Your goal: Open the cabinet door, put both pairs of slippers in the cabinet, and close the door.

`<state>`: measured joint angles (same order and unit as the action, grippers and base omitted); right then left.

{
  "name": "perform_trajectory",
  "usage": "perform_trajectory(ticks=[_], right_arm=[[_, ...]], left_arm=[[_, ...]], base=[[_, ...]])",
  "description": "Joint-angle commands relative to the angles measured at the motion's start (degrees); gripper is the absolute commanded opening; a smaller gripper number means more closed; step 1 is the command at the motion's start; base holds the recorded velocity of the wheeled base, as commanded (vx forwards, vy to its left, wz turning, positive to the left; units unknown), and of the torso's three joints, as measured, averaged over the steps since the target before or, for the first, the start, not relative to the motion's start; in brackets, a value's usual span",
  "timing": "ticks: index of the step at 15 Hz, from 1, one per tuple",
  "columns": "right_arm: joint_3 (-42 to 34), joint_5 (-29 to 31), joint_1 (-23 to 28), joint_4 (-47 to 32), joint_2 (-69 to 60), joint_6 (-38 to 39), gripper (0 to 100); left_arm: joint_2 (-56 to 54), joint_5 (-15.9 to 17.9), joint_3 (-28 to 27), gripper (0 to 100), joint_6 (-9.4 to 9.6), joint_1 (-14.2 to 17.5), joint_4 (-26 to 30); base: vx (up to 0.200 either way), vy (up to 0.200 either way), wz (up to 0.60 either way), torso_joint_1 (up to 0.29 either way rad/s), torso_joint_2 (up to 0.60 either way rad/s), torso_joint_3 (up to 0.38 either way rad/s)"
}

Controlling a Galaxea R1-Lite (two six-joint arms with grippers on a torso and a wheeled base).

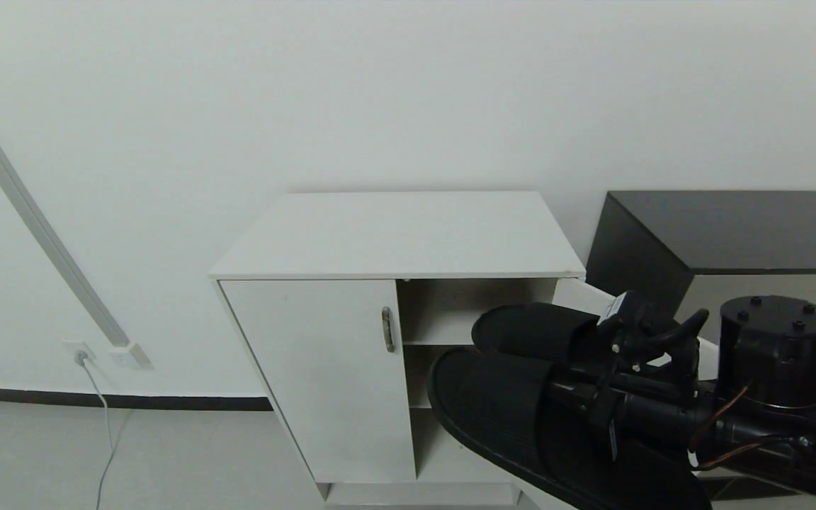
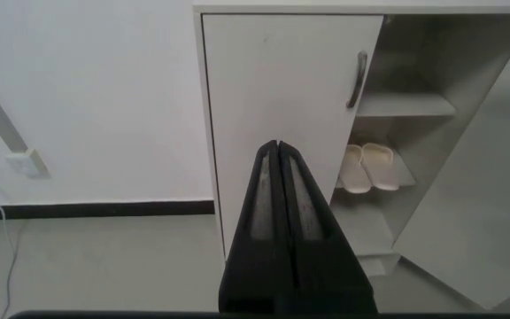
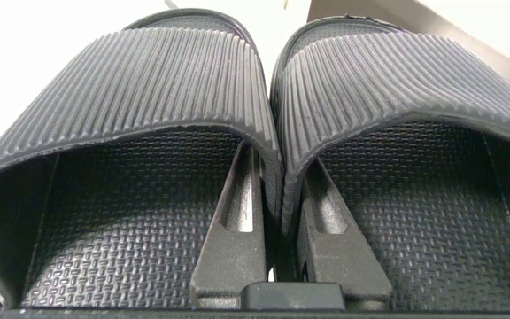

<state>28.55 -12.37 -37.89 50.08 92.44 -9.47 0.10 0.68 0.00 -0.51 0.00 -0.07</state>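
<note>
Holding the pair of black slippers (image 1: 514, 382), the right gripper (image 3: 279, 167) has one finger inside each shoe, under the ribbed strap. The two inner side walls, pressed side by side, are pinched between the fingers. The pair hangs on the right of the scene, toes toward the white cabinet (image 1: 394, 234), just in front of its uncovered right half and apart from the shelves.

The cabinet's right door (image 2: 476, 204) is swung wide open. Its left door (image 1: 323, 375) is shut, with a metal handle (image 1: 387, 329) at its inner edge.

Inside, a pair of white slippers (image 2: 377, 167) lies side by side on the lower of the two shelves, toes toward the back. The upper shelf (image 2: 405, 106) is bare.

The left gripper (image 2: 277, 151) is closed with its fingers pressed flat together and nothing between them. It points at the shut left door, apart from it.

A black cabinet (image 1: 734, 230) stands just right of the white one against the far wall. A wall socket (image 1: 78, 350) with a plugged-in cable sits low on the left.
</note>
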Motion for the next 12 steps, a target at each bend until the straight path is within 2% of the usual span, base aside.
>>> perform_trajectory(ticks=[1,12], right_arm=[[0.0,0.0,-0.1,0.0,0.1,0.0,0],[-0.2,0.0,-0.2,0.0,0.1,0.0,0]], left_arm=[[0.0,0.0,0.0,0,-0.02,0.0,-0.1],[0.0,0.0,0.0,0,-0.28,0.0,-0.1]], base=[[0.0,0.0,0.0,-0.222,0.54,0.315],[0.0,0.0,0.0,-0.191,0.52,0.323]])
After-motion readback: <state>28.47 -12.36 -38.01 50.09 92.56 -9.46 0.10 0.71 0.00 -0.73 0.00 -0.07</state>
